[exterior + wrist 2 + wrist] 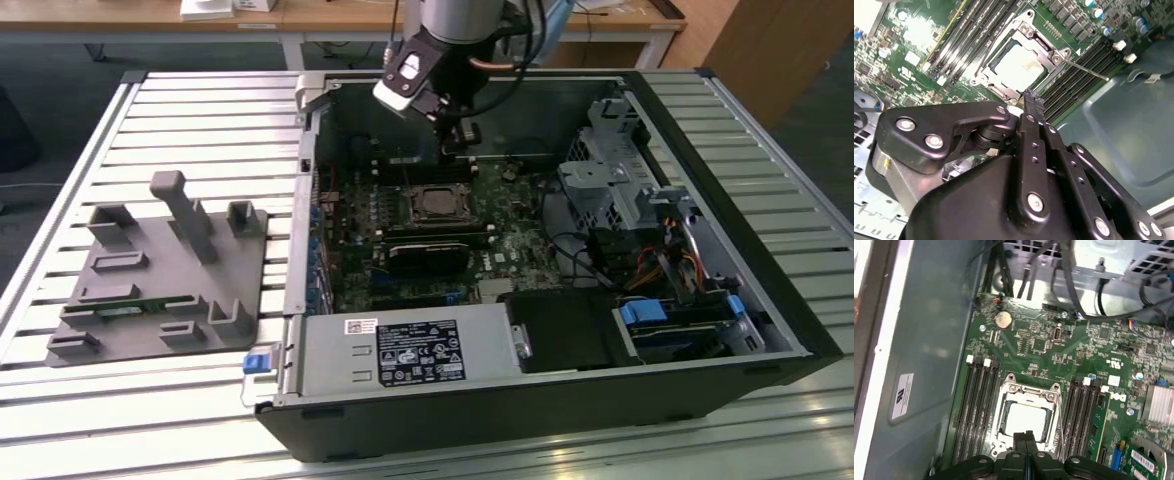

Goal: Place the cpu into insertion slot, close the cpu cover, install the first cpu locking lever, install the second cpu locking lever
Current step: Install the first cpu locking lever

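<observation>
The cpu (1026, 421) shows its pale silvery top, lying flat in the insertion slot on the green board. The cpu cover (1030, 390), a silver frame, lies down around it; the slot beneath is mostly hidden. The cpu (1019, 65) also shows in the second wrist view, with a thin silver locking lever (1088, 71) sticking out sideways from the socket corner over the memory slots. My gripper (1032, 98) is shut with nothing held, its tips hovering just above the socket's edge. In the exterior view the gripper (459, 138) hangs inside the case, behind the cpu (434, 204).
Long black memory slots (976, 410) flank the socket; a green-edged card (1100, 435) stands in one. Cables and a metal drive cage (607, 175) fill the exterior view's right. A power supply (400, 352) sits at the case front. A grey fixture (160, 270) lies on the table.
</observation>
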You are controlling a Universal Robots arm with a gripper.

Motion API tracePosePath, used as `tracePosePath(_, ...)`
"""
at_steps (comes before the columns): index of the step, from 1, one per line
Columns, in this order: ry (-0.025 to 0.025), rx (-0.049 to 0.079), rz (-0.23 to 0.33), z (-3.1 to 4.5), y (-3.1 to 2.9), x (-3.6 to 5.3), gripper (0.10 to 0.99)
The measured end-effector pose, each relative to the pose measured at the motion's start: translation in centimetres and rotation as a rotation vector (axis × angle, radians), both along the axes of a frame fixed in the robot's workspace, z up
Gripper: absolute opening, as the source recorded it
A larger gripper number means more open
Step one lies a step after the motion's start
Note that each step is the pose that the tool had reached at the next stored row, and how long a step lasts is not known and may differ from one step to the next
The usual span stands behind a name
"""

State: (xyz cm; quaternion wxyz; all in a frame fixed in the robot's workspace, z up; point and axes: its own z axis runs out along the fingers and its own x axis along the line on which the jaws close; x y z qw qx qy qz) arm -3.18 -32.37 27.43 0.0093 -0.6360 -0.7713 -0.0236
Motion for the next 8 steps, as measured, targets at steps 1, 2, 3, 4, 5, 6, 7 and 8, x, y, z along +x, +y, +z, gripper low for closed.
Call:
tracePosePath(1,0.0000,0.000,0.011,0.00,0.00,0.00,0.106)
tracePosePath(2,0.0000,0.000,0.019,0.00,0.00,0.00,0.106)
tracePosePath(3,0.0001,0.000,0.028,0.00,0.00,0.00,0.106)
tracePosePath(4,0.0000,0.000,0.037,0.00,0.00,-0.01,0.106)
tracePosePath(5,0.0000,-0.001,0.045,0.00,0.00,-0.01,0.106)
tracePosePath(6,0.0000,-0.001,0.053,0.00,0.00,-0.01,0.106)
tracePosePath(7,0.0001,-0.001,0.060,0.00,0.00,-0.01,0.106)
tracePosePath(8,0.0000,-0.001,0.068,0.00,0.00,-0.01,0.106)
